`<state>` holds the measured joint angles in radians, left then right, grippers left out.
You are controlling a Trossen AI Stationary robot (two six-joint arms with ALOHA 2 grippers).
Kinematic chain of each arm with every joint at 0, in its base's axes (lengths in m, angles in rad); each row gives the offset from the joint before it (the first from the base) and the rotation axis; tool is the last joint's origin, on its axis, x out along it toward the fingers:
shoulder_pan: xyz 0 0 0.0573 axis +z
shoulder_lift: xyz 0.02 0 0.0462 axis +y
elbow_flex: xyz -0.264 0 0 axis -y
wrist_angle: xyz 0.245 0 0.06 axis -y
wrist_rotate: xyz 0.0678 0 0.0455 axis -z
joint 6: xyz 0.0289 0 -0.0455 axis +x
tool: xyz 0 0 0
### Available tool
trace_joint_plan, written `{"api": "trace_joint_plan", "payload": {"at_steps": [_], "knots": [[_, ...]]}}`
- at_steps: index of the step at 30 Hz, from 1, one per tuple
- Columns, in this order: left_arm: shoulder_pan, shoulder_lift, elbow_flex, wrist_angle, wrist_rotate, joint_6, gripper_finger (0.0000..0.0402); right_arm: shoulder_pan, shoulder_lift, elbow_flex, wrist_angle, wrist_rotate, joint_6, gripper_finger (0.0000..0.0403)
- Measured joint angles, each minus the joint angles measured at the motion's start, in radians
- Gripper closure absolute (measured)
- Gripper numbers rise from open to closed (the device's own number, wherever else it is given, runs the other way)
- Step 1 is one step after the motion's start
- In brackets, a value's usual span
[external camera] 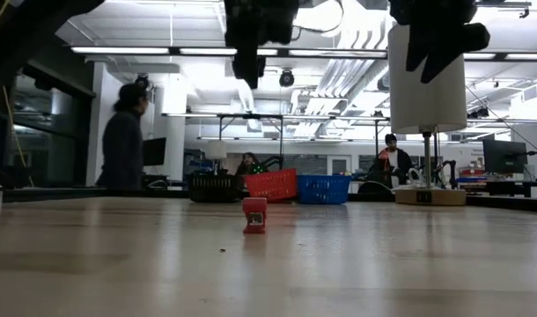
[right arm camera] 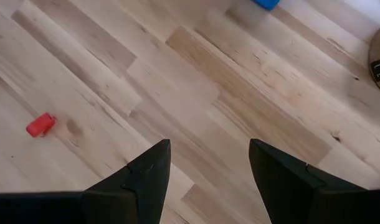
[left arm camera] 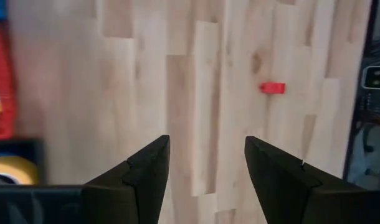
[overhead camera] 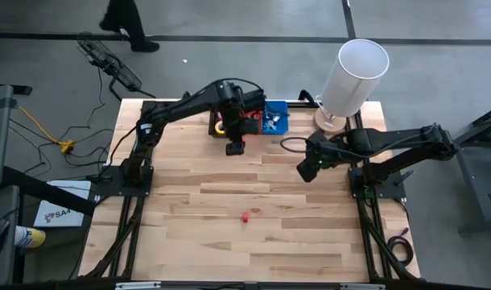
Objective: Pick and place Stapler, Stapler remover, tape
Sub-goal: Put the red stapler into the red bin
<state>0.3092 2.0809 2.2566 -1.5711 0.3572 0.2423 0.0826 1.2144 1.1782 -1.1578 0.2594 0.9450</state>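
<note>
A pale butcher-block table point(overhead camera: 253, 234) fills the middle of the high view, set on a grey floor with cables at the upper left and a person's legs at the top edge. In the low view the room behind is a bright workshop with ceiling strip lights, a person standing at the left and others seated farther back.

Going left to right in the high view: the left arm reaches from the table's left edge toward the top centre, and the left gripper point(overhead camera: 235, 147) hangs above bare wood just below three small baskets lined up at the table's top edge, a black basket point(external camera: 214, 187), a red basket point(external camera: 273, 185) and a blue basket point(overhead camera: 276, 118). Its wrist view shows the two fingers spread wide with nothing between them, and a yellow tape roll point(left arm camera: 9, 170) sitting in the black basket. The blue basket holds small blue and white items too small to tell apart.

Lower centre, well apart from both arms, a small red object point(overhead camera: 245, 216) lies alone on the wood; which task item it is cannot be told.

Toward the upper right stands a white-shaded lamp point(overhead camera: 352, 74). The right gripper point(overhead camera: 307, 171) hovers right of centre, fingers wide apart and empty.
</note>
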Motion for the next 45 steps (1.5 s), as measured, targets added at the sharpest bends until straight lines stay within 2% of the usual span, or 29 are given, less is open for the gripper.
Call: {"api": "trace_joint_plan", "payload": {"at_steps": [4,12,20,23,27,29,32,35,38,41,45], "knots": [[-0.06,-0.005,0.0,0.0,-0.01,-0.104,0.0197,0.04,0.0,0.0,-0.008,0.022,0.027,0.0194],[-0.204,-0.015,0.0,0.0,-0.135,-0.323,0.0197,0.102,0.0,0.0,-0.037,0.029,0.062,0.0194],[-0.312,-0.015,-0.002,0.001,-0.232,-0.448,0.0197,0.14,0.0,0.0,-0.103,0.048,0.136,0.0194],[-0.331,-0.019,-0.04,0.002,-0.263,-0.483,0.0197,0.151,0.0,0.0,-0.111,0.051,0.155,0.0194],[-0.35,-0.07,-0.166,0.024,-0.294,-0.497,0.0197,0.161,0.0,0.0,-0.11,0.057,0.173,0.0194],[-0.352,-0.104,-0.266,0.059,-0.297,-0.512,0.0197,0.168,0.0,0.0,-0.11,0.065,0.183,0.0194],[-0.351,-0.183,-0.449,0.197,-0.279,-0.57,0.0197,0.183,0.0,0.0,-0.11,0.073,0.209,0.0194],[-0.349,-0.28,-0.633,0.361,-0.214,-0.696,0.0197,0.195,0.0,0.0,-0.109,0.077,0.246,0.0194],[-0.349,-0.341,-0.779,0.464,-0.208,-0.897,0.0197,0.196,0.0,0.0,-0.11,0.075,0.286,0.0194],[-0.359,-0.37,-0.867,0.517,-0.202,-1.096,0.0197,0.197,0.0,0.0,-0.105,0.071,0.317,0.0194],[-0.387,-0.358,-0.918,0.569,-0.185,-1.185,0.0197,0.197,0.0,0.0,-0.099,0.056,0.356,0.0194]]}}
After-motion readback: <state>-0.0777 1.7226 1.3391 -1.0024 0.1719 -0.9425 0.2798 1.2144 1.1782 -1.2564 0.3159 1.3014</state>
